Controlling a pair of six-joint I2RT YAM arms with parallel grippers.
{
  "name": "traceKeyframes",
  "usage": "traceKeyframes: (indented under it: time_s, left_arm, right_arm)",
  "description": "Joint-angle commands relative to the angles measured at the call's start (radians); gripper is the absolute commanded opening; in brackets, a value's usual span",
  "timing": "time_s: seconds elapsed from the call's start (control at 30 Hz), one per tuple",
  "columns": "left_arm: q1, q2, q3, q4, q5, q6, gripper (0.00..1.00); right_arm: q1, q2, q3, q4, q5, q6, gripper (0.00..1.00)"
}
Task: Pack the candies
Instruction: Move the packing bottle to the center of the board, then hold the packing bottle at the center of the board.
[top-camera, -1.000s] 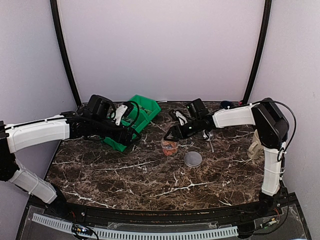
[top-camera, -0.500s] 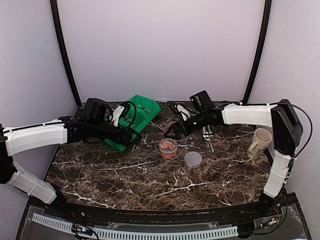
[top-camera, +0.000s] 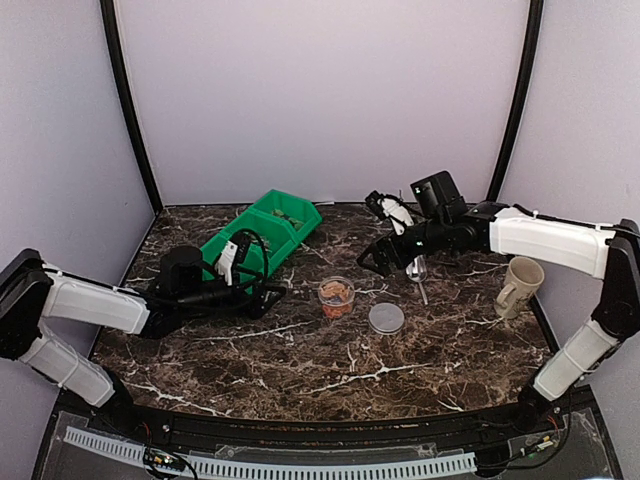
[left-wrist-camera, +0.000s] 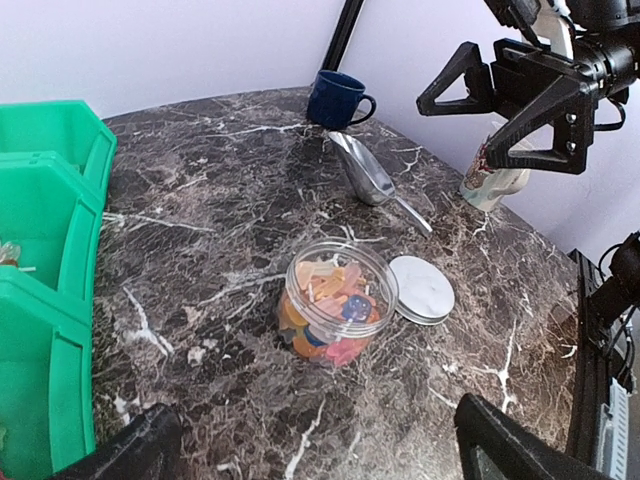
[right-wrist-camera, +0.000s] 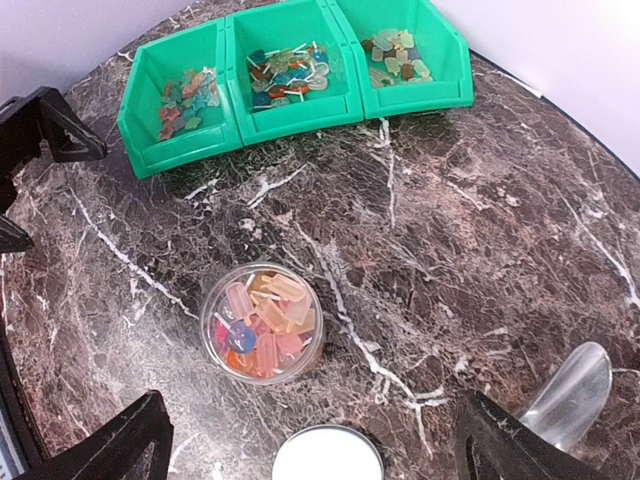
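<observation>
Candies (right-wrist-camera: 262, 322): many, mixed colours, in 1 clear jar (top-camera: 337, 297), surface centre; more in 1 green bin (right-wrist-camera: 300, 118), 3 compartments, far-left corner; 1 lid (top-camera: 386, 319) beside jar; 1 scoop (left-wrist-camera: 362, 178); 1 blue mug (left-wrist-camera: 333, 99); 1 cream mug (top-camera: 520, 283); left claw (left-wrist-camera: 315, 435), right claw (left-wrist-camera: 458, 130): both released, empty.

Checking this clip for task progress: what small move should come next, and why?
Probably lower the right end effector onto the lid: the jar already holds candies, stands uncapped, the lid lies beside it, and this end effector is open and empty.
</observation>
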Motion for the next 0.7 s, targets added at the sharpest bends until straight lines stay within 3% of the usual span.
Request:
traceKeyframes:
  time_s: [0.0,0.33,0.67]
  left_arm:
    - [0.003,0.158,-0.045,0.429,0.055,0.081,0.98]
    - [0.002,0.68,-0.041,1.044,0.191,0.135,0.97]
    - [0.0,0.81,0.126,0.894,0.246,0.26,0.98]
  right_arm:
    - [0.003,-0.081,-0.051,0.042,0.081,-0.034,0.98]
    - [-0.03,-0.219,-0.164,0.063,0.135,-0.034,0.98]
    - [-0.046,-0.252,-0.254,0.129,0.144,-0.003,0.98]
